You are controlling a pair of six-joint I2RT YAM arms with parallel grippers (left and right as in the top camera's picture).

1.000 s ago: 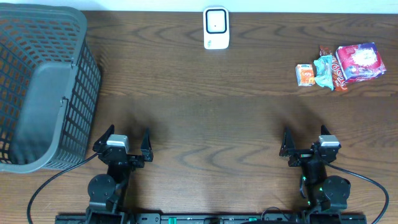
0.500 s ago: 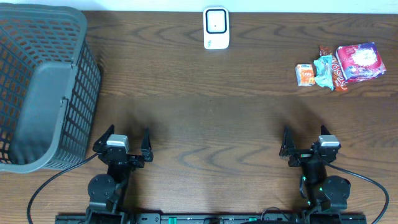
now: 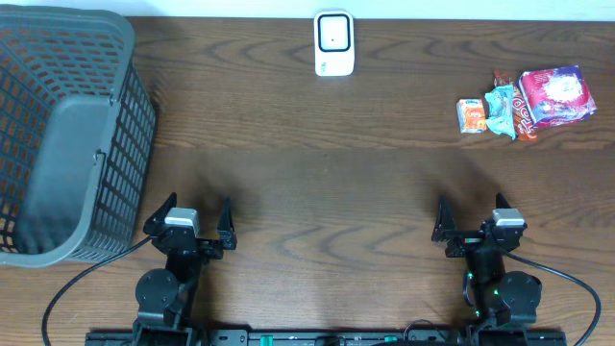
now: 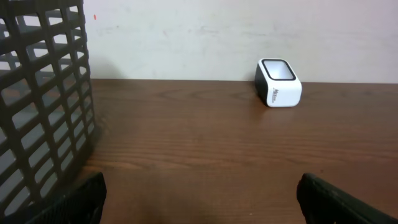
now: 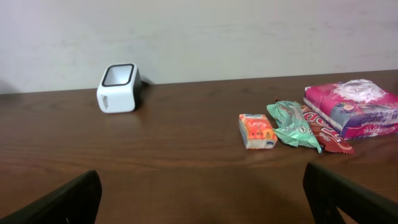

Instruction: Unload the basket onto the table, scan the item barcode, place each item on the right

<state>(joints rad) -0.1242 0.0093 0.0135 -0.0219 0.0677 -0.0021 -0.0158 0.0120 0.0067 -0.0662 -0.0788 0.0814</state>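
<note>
**A:** Any writing you can read?

**B:** Hardly. The white scanner (image 3: 334,43) has a small dark line of print on its side in both wrist views, but it is too small to make out. The snack wrappers carry print as well, all of it blurred.

**A:** Where are the items?

**B:** Bunched at the far right of the dark wooden table (image 3: 317,163). They are well apart from the scanner, which stands at the middle of the far edge. An orange packet (image 3: 471,116) lies leftmost, with a crinkled green wrapper (image 3: 501,109) touching it. Next comes a red bar (image 3: 523,122), partly under a pink pack (image 3: 555,94).

**A:** What does each camera add?

**B:** The right wrist view shows the pack's puffy, glossy plastic and the scanner's tilted dark-rimmed window with rounded corners. The left wrist view misses the snacks but has the lattice wall of the basket (image 3: 58,135) close on its left. Only the overhead shows most of that grey plastic basket, at the left end.

**A:** The grippers?

**B:** The left gripper (image 3: 197,216) and right gripper (image 3: 469,216) sit at the near edge, jaws wide apart over bare wood. Black fingers (image 4: 81,199) fill the bottom corners of each wrist view.
</note>
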